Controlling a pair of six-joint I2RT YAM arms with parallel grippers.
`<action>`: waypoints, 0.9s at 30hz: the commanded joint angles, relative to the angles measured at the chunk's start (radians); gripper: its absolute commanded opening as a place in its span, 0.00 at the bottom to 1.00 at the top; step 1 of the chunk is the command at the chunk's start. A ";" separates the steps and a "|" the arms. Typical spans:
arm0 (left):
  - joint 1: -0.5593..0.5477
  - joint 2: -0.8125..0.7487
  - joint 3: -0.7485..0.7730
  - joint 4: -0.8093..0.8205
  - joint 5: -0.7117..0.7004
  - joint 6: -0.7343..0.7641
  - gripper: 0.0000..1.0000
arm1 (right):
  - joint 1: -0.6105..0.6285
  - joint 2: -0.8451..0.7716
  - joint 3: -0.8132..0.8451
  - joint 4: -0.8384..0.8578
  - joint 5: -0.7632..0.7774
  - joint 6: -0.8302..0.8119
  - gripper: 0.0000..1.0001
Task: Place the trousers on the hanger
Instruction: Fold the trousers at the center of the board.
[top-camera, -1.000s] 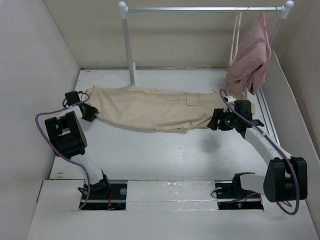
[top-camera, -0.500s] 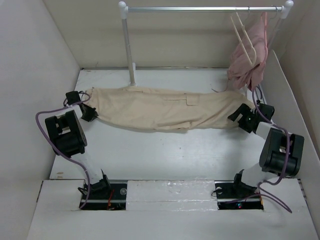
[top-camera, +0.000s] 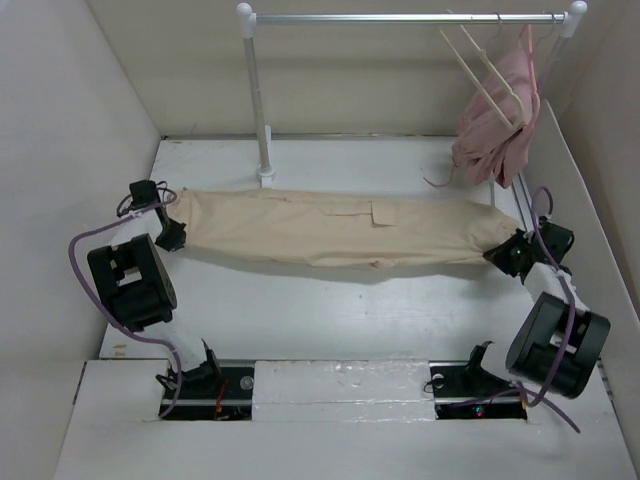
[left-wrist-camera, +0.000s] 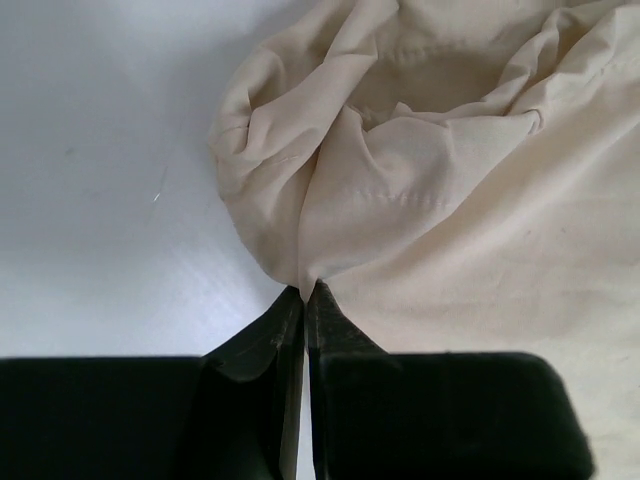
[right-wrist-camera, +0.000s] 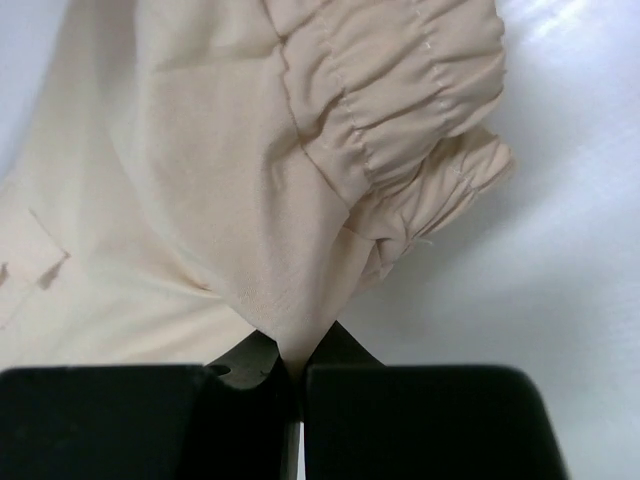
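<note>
- Beige trousers (top-camera: 340, 232) lay stretched between both sets of jaws.
- Left gripper (left-wrist-camera: 305, 290) jaws were pressed together on a cloth fold.
- Right gripper (right-wrist-camera: 295, 365) jaws pinched fabric beside the gathered band.
- Cream hanger (top-camera: 485, 80) hung well beyond the right jaws.

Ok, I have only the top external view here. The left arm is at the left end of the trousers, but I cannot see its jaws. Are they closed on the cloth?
Observer: Yes. The left wrist view shows the left gripper with its jaws shut, and a fold of the trousers pinched between the tips.
Operator: And the right one, please?
Observer: The right gripper is shut on the cloth too, just below a gathered, stitched band.
Operator: Is the band itself inside the jaws?
Observer: No. Only a thin point of plain fabric enters them. The band lies outside, above the pinch in the right wrist view.
</note>
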 joint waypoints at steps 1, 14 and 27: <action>0.007 -0.102 0.030 -0.110 -0.207 0.034 0.00 | -0.094 -0.119 0.006 -0.172 0.072 -0.127 0.00; 0.007 -0.329 -0.180 -0.278 -0.425 0.017 0.05 | -0.121 -0.319 0.052 -0.522 0.109 -0.293 0.38; -0.267 -0.499 0.010 -0.199 -0.149 -0.031 0.58 | -0.120 -0.273 0.033 -0.448 0.207 -0.239 1.00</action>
